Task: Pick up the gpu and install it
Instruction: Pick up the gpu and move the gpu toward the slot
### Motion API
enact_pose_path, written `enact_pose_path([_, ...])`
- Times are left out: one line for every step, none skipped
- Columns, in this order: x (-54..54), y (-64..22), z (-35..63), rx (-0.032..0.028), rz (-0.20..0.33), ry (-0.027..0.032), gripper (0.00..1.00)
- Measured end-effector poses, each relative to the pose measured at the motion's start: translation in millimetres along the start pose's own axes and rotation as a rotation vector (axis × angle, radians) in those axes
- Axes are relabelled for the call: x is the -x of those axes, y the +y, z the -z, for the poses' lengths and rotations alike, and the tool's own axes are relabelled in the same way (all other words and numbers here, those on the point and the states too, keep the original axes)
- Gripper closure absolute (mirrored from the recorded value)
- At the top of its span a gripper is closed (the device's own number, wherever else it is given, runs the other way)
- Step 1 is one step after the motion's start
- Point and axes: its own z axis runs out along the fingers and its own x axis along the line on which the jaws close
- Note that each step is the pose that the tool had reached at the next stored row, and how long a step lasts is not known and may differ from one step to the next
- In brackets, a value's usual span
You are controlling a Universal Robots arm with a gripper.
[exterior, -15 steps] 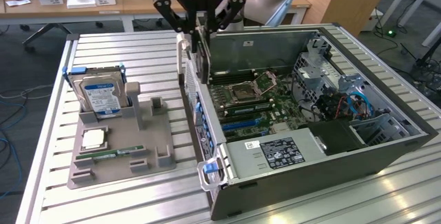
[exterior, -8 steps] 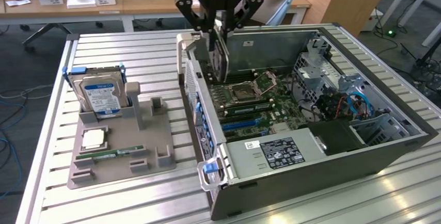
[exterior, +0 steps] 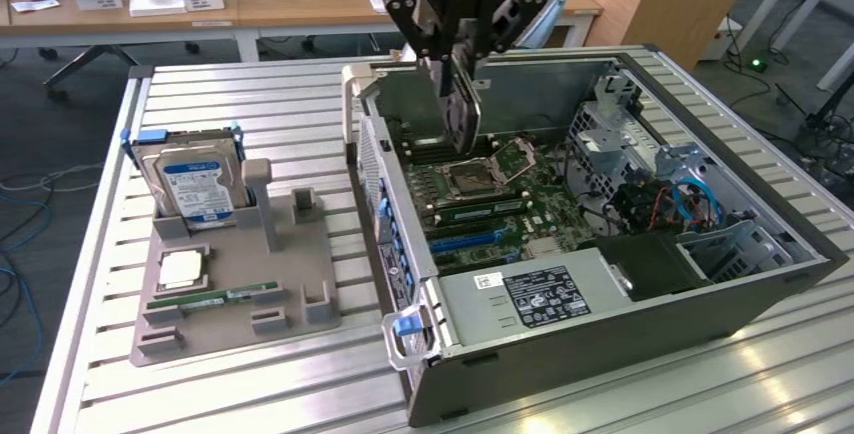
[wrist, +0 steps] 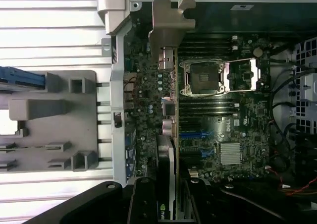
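The gripper (exterior: 454, 69) is clamped on the gpu (exterior: 463, 124), its fingers pressed against the two faces of the card, which hangs on edge above the open computer case (exterior: 641, 324), over the part of the motherboard (exterior: 534, 204) between the case's wall on the exterior view's left and the CPU socket (exterior: 483, 167); in the wrist view the gpu (wrist: 166, 159) runs edge-on out from between the fingers, with its silver bracket (wrist: 168, 21) at the far end, close to the case wall; the card is not seated, and I cannot tell whether its lower edge lines up with the blue slots (wrist: 194, 135) just beside it. The main risk, as I judge it, is a skewed descent: an edge that meets the board off the slot would press on small components (or bend the connector); the bracket could catch on the case wall and lever the card in the grip; a hold on smooth faces may let the card tilt under push; the loose cables (exterior: 667, 204) lie well apart and look harmless.
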Motion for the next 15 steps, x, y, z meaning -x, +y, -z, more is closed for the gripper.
enact_pose_path([3.7, 0.4, -0.1, 0.0000, 0.000, 0.0001, 0.73])
enact_pose_path([7.2, 0.7, -0.3, 0.0000, 0.000, 0.0000, 0.73])
enact_pose_path([10.7, 1.0, -0.5, 0.0000, 0.000, 0.0000, 0.73])
enact_pose_path([14.2, 1.3, -0.6, 0.0001, 0.000, 0.0000, 0.73])
enact_pose_path([17.7, 1.7, -0.8, 0.0000, 0.000, 0.0000, 0.73])
enact_pose_path([21.4, 2.0, -0.9, 0.0001, 0.000, 0.0000, 0.73])
enact_pose_path([25.0, 2.3, -1.1, 0.0001, 0.000, 0.0000, 0.73])
enact_pose_path([28.5, 2.6, -1.2, 0.0001, 0.000, 0.0000, 0.73])
enact_pose_path([32.0, 2.9, -1.4, 0.0000, 0.000, 0.0000, 0.73])
enact_pose_path([35.5, 3.2, -1.5, 0.0000, 0.000, 0.0000, 0.73])
enact_pose_path([39.1, 3.5, -1.6, 0.0000, 0.000, 0.0000, 0.73])
enact_pose_path([43.2, 3.9, -1.8, -0.0001, 0.000, 0.0000, 0.73])
enact_pose_path([47.0, 4.1, -2.0, 0.0000, 0.000, 0.0000, 0.73])
enact_pose_path([50.5, 4.5, -2.1, 0.0001, 0.000, 0.0000, 0.73])
enact_pose_path([54.1, 4.8, -2.3, 0.0001, 0.000, 0.0000, 0.73])
